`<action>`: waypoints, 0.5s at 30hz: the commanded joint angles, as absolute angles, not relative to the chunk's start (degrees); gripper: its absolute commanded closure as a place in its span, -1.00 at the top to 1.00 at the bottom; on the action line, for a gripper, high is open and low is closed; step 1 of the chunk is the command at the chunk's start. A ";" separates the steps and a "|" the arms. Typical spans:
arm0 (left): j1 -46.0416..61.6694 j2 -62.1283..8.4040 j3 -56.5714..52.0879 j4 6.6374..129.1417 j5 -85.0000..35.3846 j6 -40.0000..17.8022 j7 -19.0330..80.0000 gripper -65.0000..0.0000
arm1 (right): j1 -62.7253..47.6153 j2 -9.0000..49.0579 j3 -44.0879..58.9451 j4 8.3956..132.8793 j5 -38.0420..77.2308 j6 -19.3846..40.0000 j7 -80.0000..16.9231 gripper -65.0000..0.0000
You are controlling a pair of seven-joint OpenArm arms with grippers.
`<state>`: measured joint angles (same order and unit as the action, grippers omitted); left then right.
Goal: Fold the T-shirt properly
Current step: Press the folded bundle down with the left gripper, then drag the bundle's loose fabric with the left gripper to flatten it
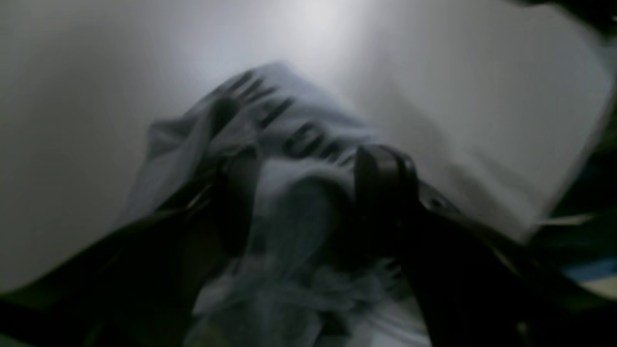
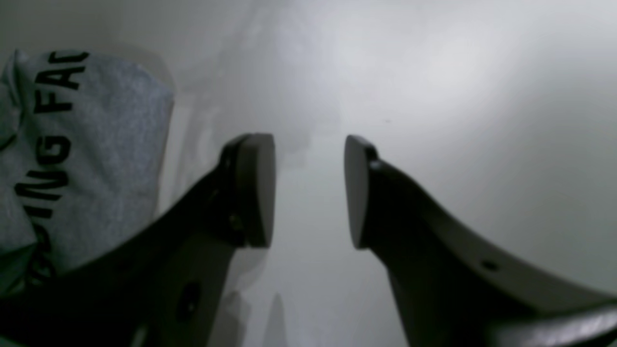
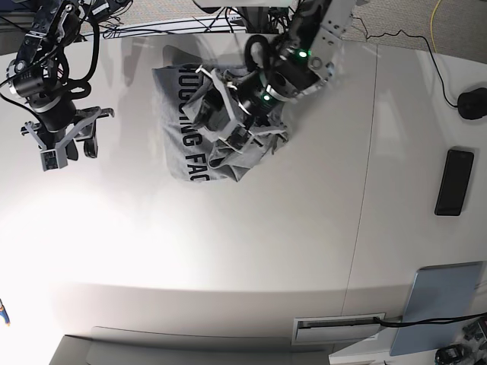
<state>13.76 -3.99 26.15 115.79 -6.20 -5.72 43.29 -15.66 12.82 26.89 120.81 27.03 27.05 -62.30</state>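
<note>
Parted hand [image 2: 308, 190] beside lettered T-shirt [image 2: 96, 159].

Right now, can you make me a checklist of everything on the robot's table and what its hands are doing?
Surface: white table, bare in the middle.
Job's things: grey T-shirt bunched up, not folded, black letters showing.
Clutter: black phone-like slab, black mouse-like lump, pale-blue pad at the table's edge.
Grippers: left gripper down in the shirt, cloth between its fingers; right gripper open, empty, beside the shirt.
Cables: black cords along the far edge, one to the lump.
Surroundings: speckled floor.
</note>
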 commanded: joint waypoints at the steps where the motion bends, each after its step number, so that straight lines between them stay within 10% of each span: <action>1: 13.50 -3.57 26.89 116.09 -5.41 -5.56 42.22 0.03 | -15.42 13.52 27.09 121.75 27.33 27.16 -60.90 -0.26; 5: 13.52 -3.68 27.62 115.00 -2.46 -5.54 42.68 -0.02 | -15.44 13.52 27.09 121.75 27.33 27.16 -60.97 -0.26; 10: 13.54 -3.68 27.57 115.02 -1.28 -5.63 44.80 -0.97 | -15.42 13.54 27.09 121.75 27.35 27.14 -60.95 -0.26; 15: 14.94 -4.29 27.55 120.70 -0.97 -5.98 49.91 -1.00 | -15.40 14.33 27.09 121.75 27.38 27.14 -59.94 -0.26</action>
